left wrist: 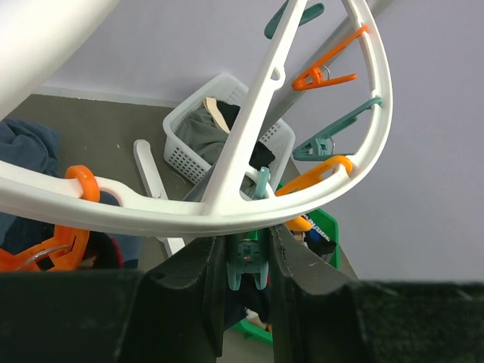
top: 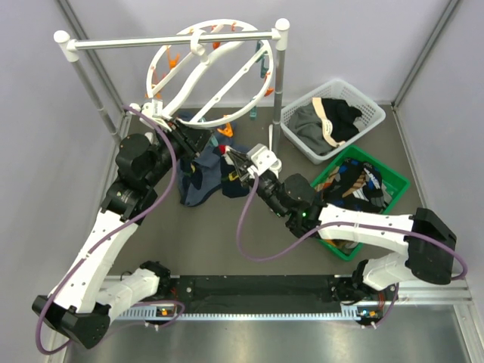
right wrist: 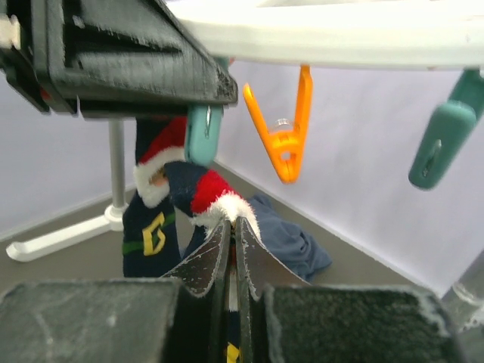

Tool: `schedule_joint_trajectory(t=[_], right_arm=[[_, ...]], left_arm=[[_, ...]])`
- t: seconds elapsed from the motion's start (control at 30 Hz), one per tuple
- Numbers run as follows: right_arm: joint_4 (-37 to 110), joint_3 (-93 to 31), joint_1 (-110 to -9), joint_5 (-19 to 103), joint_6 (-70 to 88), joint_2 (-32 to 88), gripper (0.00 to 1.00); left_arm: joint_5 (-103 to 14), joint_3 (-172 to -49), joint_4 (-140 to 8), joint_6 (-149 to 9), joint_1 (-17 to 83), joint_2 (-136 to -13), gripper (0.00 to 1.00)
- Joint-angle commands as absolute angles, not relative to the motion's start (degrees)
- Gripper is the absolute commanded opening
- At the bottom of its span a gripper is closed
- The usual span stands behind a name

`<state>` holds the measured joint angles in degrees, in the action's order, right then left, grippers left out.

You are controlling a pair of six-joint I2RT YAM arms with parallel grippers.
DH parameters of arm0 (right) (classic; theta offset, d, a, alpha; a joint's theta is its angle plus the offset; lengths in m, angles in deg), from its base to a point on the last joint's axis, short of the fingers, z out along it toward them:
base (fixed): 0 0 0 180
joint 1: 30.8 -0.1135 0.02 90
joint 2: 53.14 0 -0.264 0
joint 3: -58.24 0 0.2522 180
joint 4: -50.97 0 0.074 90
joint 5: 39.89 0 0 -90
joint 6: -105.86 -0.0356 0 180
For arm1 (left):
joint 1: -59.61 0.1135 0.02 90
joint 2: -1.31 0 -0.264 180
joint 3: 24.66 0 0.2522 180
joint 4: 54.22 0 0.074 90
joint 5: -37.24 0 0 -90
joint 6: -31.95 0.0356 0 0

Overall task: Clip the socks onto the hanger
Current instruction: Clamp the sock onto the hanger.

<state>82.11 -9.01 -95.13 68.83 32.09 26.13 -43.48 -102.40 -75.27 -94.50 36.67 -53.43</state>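
On the left, the left gripper (left wrist: 246, 253) is clamped on a teal clip (left wrist: 247, 274) that hangs under the lower rim of the round white hanger (left wrist: 189, 215). The hanger itself hangs from the bar of the white rack (top: 121, 42). The squeeze needs to sit on the clip's upper tabs, firm enough that its mouth gapes — whether it gapes now is hidden behind the gripper. The ring looks free to swing on its hook, so that arm should hold it steady.

To the right, the navy Santa sock (right wrist: 151, 227) hangs in the air above the table (top: 227, 242), just beside and below that clip. Its red-and-white cuff is pinched in the closed right gripper (right wrist: 233, 227). I cannot tell whether any fabric already sits in the clip's mouth.

The right gripper should lift the cuff edge straight up into the mouth, bunched thin, clear of the neighbouring orange clip (right wrist: 287, 144). Only once the cuff is well inside should the left ease off — the right lets go last.
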Motion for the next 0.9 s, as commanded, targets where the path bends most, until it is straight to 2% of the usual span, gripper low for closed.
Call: schedule_joint_trajectory(t=[0.0,0.2,0.3,0.57,0.87], right_arm=[[90.1,-6.06,-96.27,71.99,31.59,24.12,0.0],[98.1,-4.56,-99.08,76.64,38.79,26.48,0.0],[106.7,-4.04,-100.22,80.07,42.13,28.94,0.0],[119.54,-7.02,-102.69,84.3,51.98,36.15,0.0],[123.69,-9.48,-103.22,86.06,54.71,39.41,0.0]], left_arm=[[-46.77,-105.21,-75.45,-96.19,36.67,-52.57,0.0],[-47.13,-105.22,-75.01,-99.53,36.59,-53.01,0.0],[-47.22,-105.13,-75.1,-100.59,36.59,-53.18,0.0],[-46.6,-104.95,-73.69,-102.61,36.41,-53.53,0.0],[-46.07,-104.78,-73.08,-103.23,36.23,-53.88,0.0]])
